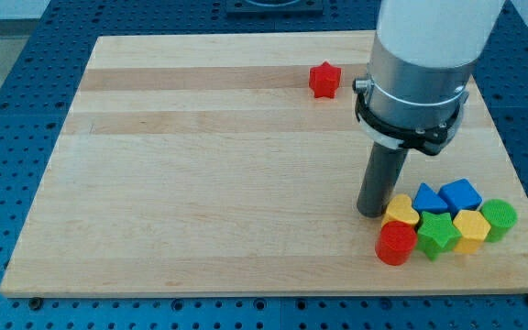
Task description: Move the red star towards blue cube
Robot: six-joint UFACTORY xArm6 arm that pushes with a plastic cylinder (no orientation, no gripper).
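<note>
The red star [324,80] lies near the view's top edge of the wooden board, right of centre. The blue cube [461,195] sits in a cluster of blocks at the view's lower right. My tip [371,212] rests on the board just left of that cluster, beside a yellow block [401,212], and well below the red star. The arm's white and grey body hangs above the rod at the view's upper right.
The cluster also holds a second blue block [428,199], a green star [437,233], a yellow block [471,229], a green cylinder [499,218] and a red cylinder [396,243]. The wooden board [200,183] lies on a blue perforated table.
</note>
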